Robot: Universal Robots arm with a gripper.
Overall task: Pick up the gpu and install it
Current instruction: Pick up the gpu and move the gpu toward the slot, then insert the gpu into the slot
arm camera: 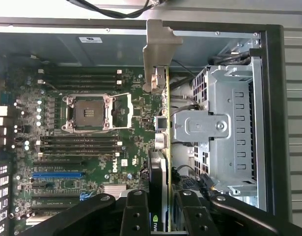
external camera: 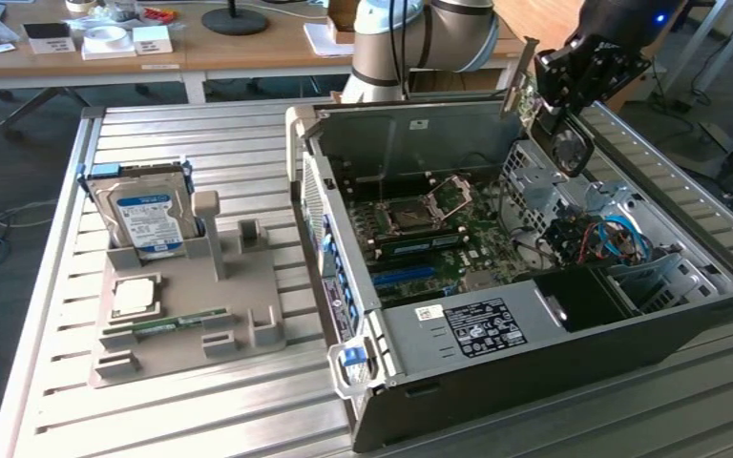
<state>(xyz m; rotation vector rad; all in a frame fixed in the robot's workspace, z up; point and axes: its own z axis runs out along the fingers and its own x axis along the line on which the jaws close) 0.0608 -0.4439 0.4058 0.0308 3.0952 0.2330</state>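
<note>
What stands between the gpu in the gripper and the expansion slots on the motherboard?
Nothing visible. The gripper holds the gpu edge-on above the open case, and the blue slot lies bare. Grey cables run close beside the card by the drive cage, not over the slot.

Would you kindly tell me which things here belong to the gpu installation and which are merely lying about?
Belonging: thin brownish gpu card with silver bracket, clamped in the black gripper; open black computer case; green motherboard.
Lying about: blue-and-white-labelled hard drive; narrow green memory stick; square silver processor chip; grey-beige holder tray.
</note>
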